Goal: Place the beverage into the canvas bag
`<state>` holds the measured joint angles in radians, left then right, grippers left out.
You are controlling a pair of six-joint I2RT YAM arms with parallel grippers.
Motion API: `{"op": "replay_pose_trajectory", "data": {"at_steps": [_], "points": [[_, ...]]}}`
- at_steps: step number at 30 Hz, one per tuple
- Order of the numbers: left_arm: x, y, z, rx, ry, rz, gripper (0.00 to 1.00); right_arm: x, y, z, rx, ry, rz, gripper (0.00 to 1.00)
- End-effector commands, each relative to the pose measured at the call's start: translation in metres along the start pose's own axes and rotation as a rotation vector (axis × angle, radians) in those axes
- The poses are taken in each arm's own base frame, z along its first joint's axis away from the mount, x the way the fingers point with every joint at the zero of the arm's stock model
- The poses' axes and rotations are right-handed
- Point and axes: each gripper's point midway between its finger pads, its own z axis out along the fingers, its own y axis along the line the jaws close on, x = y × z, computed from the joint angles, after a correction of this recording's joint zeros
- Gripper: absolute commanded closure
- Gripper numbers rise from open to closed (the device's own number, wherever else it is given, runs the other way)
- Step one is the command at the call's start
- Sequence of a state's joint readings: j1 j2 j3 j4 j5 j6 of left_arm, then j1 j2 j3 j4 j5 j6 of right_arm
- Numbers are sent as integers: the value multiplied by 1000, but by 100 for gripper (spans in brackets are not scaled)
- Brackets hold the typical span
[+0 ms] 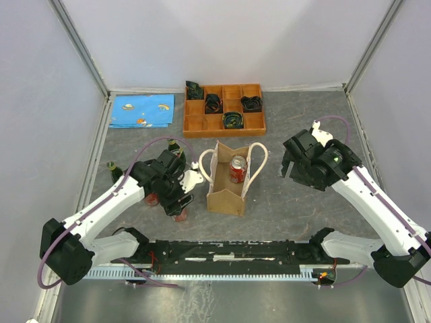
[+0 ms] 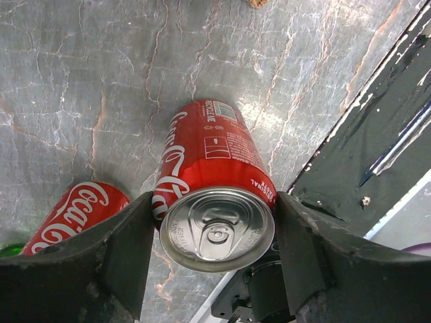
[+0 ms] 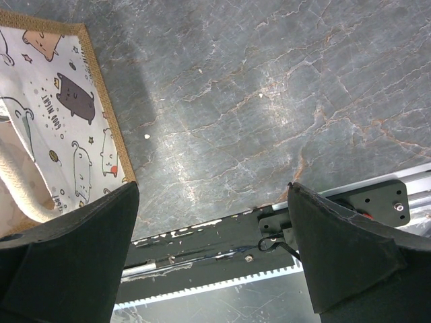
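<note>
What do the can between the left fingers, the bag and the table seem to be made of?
Can: likely aluminium; glossy red printed wall, bare silvery lid with pull tab. Bag: tan coarse-woven cloth, matte, perhaps canvas or jute. Table: grey, veined, stone-like, slightly shiny; possibly printed laminate.

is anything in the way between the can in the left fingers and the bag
No, nothing visible stands between the gripped can and the bag. A second can is already inside it, but the opening looks to have room beside that.
</note>
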<state>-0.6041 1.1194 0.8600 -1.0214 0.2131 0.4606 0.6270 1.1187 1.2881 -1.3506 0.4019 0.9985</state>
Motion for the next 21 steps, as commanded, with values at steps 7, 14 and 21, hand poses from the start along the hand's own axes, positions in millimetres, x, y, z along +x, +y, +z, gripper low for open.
{"op": "replay_pose_trajectory", "data": {"at_steps": [7, 14, 21], "points": [[-10, 6, 0, -31, -33, 22, 86, -9, 4, -8, -26, -32, 30, 1], [-57, 12, -78, -127, -205, -26, 97, -9, 0, -10, -26, -35, 36, 1], [-74, 12, -161, -255, -347, -26, 97, -6, 4, -6, -41, -32, 41, 1]]}}
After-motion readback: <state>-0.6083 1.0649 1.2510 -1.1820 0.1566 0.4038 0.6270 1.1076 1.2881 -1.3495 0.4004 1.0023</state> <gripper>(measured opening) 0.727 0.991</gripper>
